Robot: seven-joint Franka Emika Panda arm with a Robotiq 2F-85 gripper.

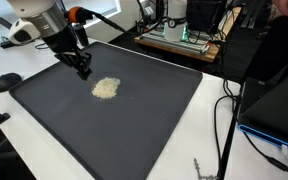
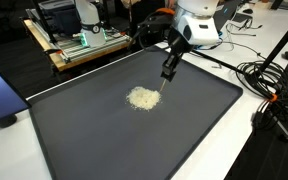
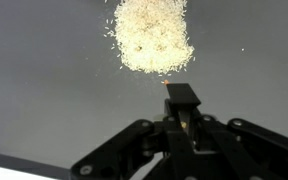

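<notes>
**Fingers.** The fingers (image 3: 181, 95) are closed on a thin stick, and the wrist view shows no gap between the tips. In both exterior views the fingers (image 1: 85, 72) (image 2: 167, 74) point down at the mat, low over its surface. Whether they touch the mat cannot be told.

**Nearest item.** A small pile of pale grains (image 1: 106, 88) (image 2: 142, 98) lies on the mat. It sits nearer the desk edge over which the arm reaches in than the opposite edge. The fingers stand just beside the pile, on the arm's side, and do not touch it. In the wrist view the pile of pale grains (image 3: 151, 35) lies directly ahead of the tips. A narrow strip of bare mat separates them, and a few loose grains are scattered around the pile's rim.

**Support.** A dark rectangular mat (image 1: 134, 135) (image 2: 94, 140) covers most of the white desk (image 1: 209, 135) (image 2: 259, 150).

**Surroundings.**
- A black rounded object (image 1: 7, 80) rests on the desk at a corner of the mat.
- Black cables (image 1: 224, 110) (image 2: 259, 75) run along one desk edge.
- A wooden rack with electronics (image 1: 179, 38) (image 2: 84, 45) stands beyond the far edge of the desk.
</notes>
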